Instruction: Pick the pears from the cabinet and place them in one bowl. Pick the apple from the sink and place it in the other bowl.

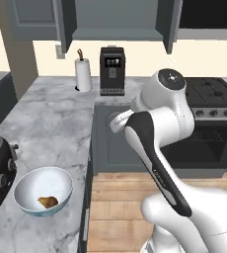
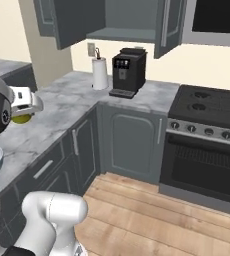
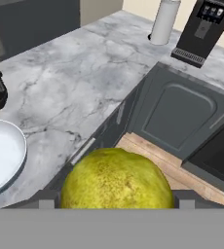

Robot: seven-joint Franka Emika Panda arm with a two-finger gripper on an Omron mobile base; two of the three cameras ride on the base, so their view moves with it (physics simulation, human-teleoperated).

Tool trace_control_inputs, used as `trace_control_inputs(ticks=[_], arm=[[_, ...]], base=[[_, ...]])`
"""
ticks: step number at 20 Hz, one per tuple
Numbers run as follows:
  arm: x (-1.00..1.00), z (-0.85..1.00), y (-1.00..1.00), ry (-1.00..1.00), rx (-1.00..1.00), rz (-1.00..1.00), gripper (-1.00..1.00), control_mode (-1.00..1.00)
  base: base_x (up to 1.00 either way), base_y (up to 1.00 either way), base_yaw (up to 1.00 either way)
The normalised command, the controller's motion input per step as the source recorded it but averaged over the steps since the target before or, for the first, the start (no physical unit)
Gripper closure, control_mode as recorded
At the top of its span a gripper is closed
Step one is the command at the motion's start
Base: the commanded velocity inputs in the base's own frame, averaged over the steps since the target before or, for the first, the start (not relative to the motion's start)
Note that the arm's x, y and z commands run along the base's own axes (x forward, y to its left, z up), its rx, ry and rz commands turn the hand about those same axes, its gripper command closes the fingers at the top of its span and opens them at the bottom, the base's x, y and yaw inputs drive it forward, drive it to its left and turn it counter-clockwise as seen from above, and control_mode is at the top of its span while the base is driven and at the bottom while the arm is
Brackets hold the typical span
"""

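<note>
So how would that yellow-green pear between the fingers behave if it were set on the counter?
The round yellow-green pear would probably roll on the flat marble counter. Its dimpled skin looks firm, so likely rigid and not especially slippery.

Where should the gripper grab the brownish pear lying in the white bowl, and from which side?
Probably from straight above, closing across the brownish pear's fat middle. It lies on its side at the bottom of the white bowl, whose raised walls block any sideways approach. The gripper first has to drop the yellow-green pear it holds.
</note>
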Motion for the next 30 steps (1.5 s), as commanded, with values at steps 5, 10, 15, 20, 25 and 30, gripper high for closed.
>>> trace_control_inputs(ticks=[5, 10, 15, 20, 25, 30], arm=[[0.0, 0.0, 0.0, 0.0, 0.0, 0.0, 1.0, 1.0], [0.0, 0.0, 0.0, 0.0, 0.0, 0.0, 1.0, 1.0], [0.0, 0.0, 0.0, 0.0, 0.0, 0.0, 1.0, 1.0], [0.0, 0.0, 0.0, 0.0, 0.0, 0.0, 1.0, 1.0], [0.0, 0.0, 0.0, 0.0, 0.0, 0.0, 1.0, 1.0], [0.0, 0.0, 0.0, 0.0, 0.0, 0.0, 1.0, -1.0]], base=[[-0.38, 0.05, 0.3], [-0.29, 0.01, 0.2], [-0.23, 0.0, 0.18], [-0.05, 0.0, 0.07], [0.0, 0.0, 0.0], [0.0, 0.0, 0.0]])
